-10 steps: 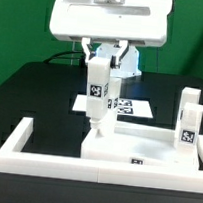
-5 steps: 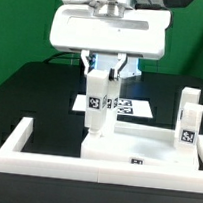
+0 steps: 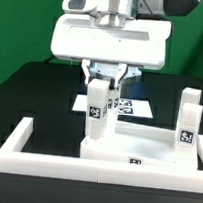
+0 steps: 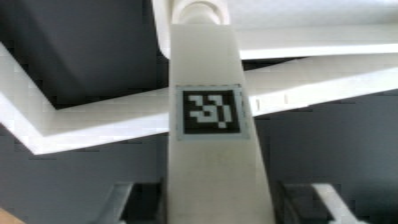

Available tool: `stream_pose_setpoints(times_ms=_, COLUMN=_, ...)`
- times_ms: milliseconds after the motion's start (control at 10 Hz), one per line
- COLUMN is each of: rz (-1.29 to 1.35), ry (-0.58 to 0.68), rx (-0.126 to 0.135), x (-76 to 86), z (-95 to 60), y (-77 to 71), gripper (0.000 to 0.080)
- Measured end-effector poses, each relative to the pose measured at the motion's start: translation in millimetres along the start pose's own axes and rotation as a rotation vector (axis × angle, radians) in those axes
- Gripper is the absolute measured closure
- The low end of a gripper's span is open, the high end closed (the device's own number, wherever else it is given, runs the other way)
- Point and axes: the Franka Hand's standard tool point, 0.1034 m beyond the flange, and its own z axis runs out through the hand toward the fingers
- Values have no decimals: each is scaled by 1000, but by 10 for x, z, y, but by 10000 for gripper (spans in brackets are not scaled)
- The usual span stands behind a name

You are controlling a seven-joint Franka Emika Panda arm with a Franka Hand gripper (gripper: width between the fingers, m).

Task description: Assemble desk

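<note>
Evidently your gripper point(image 3: 99, 82) clenched a leg point(image 3: 93, 116) upright at the tabletop's point(image 3: 135, 151) nine-o'clock corner; next it probably needed twisting down into its hole.

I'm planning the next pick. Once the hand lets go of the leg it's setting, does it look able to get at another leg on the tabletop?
Probably yes. Two other legs stand upright at the exterior view's right on the tabletop, apart from the held leg, with nothing above them. The hand would only need to lift clear first.

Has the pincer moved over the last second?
Yes. The pincer has descended slightly, judged against the marker board behind it, with the leg standing on the tabletop.
</note>
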Motion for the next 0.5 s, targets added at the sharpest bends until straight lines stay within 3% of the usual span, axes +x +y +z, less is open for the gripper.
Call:
stream_pose_setpoints(times_ms=200, rz=0, ry=6, rx=-7, x=-16, z=54, y=-23, gripper=509)
stream_pose_setpoints(times_ms=500, rz=-19, ry=88, rx=-40, x=-28, z=63, y=-21, gripper=509)
